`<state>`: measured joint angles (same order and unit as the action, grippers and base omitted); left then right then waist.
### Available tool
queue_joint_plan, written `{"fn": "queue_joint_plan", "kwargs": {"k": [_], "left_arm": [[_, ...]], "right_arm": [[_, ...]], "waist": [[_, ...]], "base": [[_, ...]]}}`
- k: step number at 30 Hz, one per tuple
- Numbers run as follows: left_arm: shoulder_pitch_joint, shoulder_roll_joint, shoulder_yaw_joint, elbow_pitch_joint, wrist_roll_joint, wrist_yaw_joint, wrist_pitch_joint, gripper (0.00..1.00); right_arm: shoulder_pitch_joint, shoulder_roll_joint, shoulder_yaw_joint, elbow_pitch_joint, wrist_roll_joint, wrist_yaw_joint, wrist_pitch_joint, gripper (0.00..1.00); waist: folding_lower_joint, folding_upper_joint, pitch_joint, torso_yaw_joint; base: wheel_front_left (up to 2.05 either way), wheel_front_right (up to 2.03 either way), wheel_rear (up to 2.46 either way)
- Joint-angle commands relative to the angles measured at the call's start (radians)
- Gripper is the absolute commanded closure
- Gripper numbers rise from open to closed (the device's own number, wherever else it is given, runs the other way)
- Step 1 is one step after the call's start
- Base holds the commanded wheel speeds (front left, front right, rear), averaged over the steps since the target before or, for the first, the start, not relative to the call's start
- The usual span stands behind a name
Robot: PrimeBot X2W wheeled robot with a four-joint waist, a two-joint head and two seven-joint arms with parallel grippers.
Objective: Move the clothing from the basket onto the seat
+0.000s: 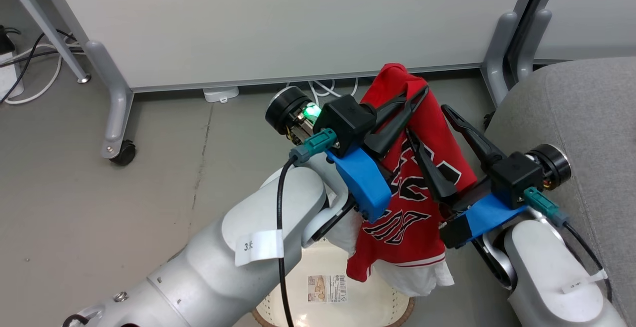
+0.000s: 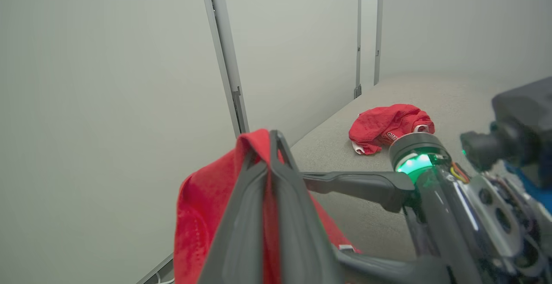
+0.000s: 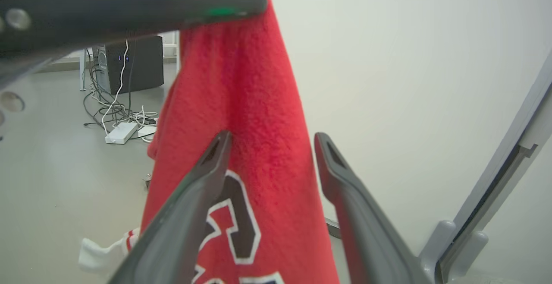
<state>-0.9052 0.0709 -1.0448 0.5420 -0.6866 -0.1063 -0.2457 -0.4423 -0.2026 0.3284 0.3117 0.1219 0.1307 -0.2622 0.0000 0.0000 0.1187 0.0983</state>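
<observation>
Two garments: I count one red lettered garment [image 1: 422,217] hanging in the air and a second garment [image 2: 388,126] lying crumpled on the seat [image 2: 435,89], so I judge the job about half done.
left gripper [image 1: 421,92]: clamped tight on the lettered garment's top fold; the cloth drapes from it toward 6 o'clock in my head view.
right gripper [image 3: 272,136]: fingers wide apart, gripping nothing, one on each side of the hanging cloth in its wrist view; whether either finger brushes the cloth I cannot tell.
basket [image 1: 372,307]: at 6 o'clock in my head view, under the garment's white hem, its label [image 1: 326,288] in plain sight on the bottom; hem touching the rim or hanging clear, I cannot tell.
seat: grey, at 3 o'clock of the basket, just beside my right arm.
panel [image 1: 298,19]: white, across 12 o'clock; not a target.
step: I read this as the carry, with the garment lifted out of the basket and not yet over the seat.
next: I'd keep the left arm about where it is. The right fingers should close on the cloth to take it over. Then I'd let go with the left gripper and use the right to bring the garment to the cushion near the second garment.
</observation>
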Motion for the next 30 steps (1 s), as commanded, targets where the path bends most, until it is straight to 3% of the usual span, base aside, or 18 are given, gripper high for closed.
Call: {"fn": "queue_joint_plan", "kwargs": {"k": [1,10,11,12,30], "left_arm": [[-0.015,-0.001,-0.004,-0.008,0.001,-0.003,-0.003,1.0],[-0.021,-0.007,-0.022,-0.007,-0.008,-0.009,-0.006,1.0],[-0.021,-0.007,-0.023,-0.006,-0.006,-0.008,-0.007,1.0],[-0.022,-0.007,-0.025,-0.005,-0.008,-0.008,-0.007,1.0],[-0.017,-0.004,-0.037,0.026,-0.016,-0.015,-0.013,1.0]], "right_arm": [[-0.027,-0.013,0.011,0.023,0.0,0.0,-0.004,0.0],[-0.08,-0.028,0.085,0.164,0.047,0.0,-0.004,0.0],[-0.083,-0.026,0.093,0.175,0.057,0.0,-0.004,0.55],[-0.089,-0.028,0.101,0.182,0.069,0.0,-0.004,1.0],[-0.074,-0.039,0.127,0.171,0.116,0.0,-0.004,1.0]], "waist": [[0.0,0.0,0.003,0.004],[0.0,0.0,0.004,0.006],[0.0,0.0,0.003,0.005],[0.0,0.0,0.003,0.005],[0.0,0.0,-0.003,-0.002]], "base": [[0.0,0.0,0.0],[0.0,0.0,0.0],[0.0,0.0,0.0],[0.0,0.0,0.0],[0.0,0.0,0.0]]}}
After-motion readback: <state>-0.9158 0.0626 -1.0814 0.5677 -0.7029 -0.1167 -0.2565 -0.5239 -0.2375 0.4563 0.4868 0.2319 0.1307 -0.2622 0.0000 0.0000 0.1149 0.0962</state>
